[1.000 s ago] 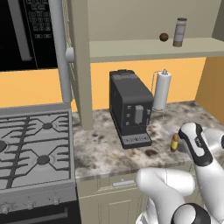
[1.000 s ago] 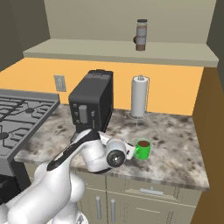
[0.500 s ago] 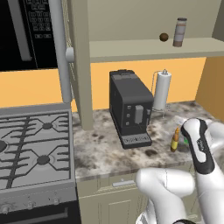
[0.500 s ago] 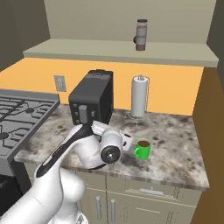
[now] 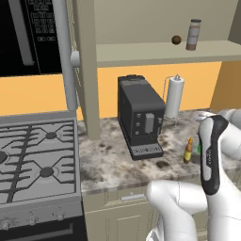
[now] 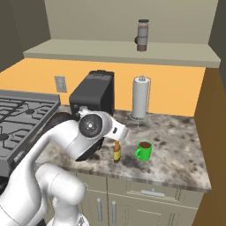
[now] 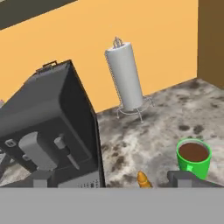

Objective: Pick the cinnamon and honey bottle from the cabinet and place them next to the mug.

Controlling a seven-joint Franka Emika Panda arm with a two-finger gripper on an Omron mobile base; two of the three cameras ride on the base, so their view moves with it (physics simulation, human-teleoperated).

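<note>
The honey bottle point(image 6: 117, 152) stands upright on the counter just left of the green mug point(image 6: 144, 150). Its orange tip point(image 7: 142, 178) shows low between my fingertips. My gripper point(image 6: 120, 134) hovers just above the bottle, open and holding nothing. In the hand view the gripper point(image 7: 114, 181) has its jaws spread wide, with the mug point(image 7: 193, 155) to the right. The cinnamon point(image 6: 142, 35) stands on the cabinet shelf point(image 6: 88, 49). In the left base view the cinnamon point(image 5: 192, 34) sits at the shelf's right end, and the honey bottle point(image 5: 188, 150) stands beside my forearm.
A black coffee machine point(image 6: 92, 98) stands left of the bottle, with a paper towel holder point(image 6: 140, 98) behind the mug. A small brown ball point(image 5: 176, 40) lies next to the cinnamon. The stove point(image 5: 33, 155) is at the left. A tall side panel point(image 6: 214, 110) bounds the counter on the right.
My hand has lifted off the honey bottle and drawn back. The bottle now shows standing free beside the mug. The jaws stayed open.
</note>
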